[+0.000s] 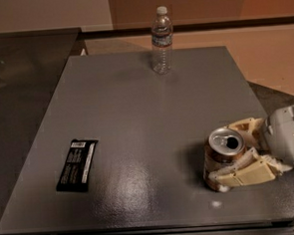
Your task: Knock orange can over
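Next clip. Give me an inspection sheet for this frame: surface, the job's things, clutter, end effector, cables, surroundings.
Surface: grey table, with a glare patch toward the front and a pale speck near the front edge.
Job's things: orange can standing at the front right with its opened top facing up. It has not been knocked over yet.
Clutter: water bottle upright at the far edge; black packet lying flat at the front left.
End effector: end effector reaches in from the right edge and is closing around the orange can. One finger is behind the can and the other lies across its lower front.
Cables: nothing seen.
Surroundings: dark counter to the left, tan floor to the right.
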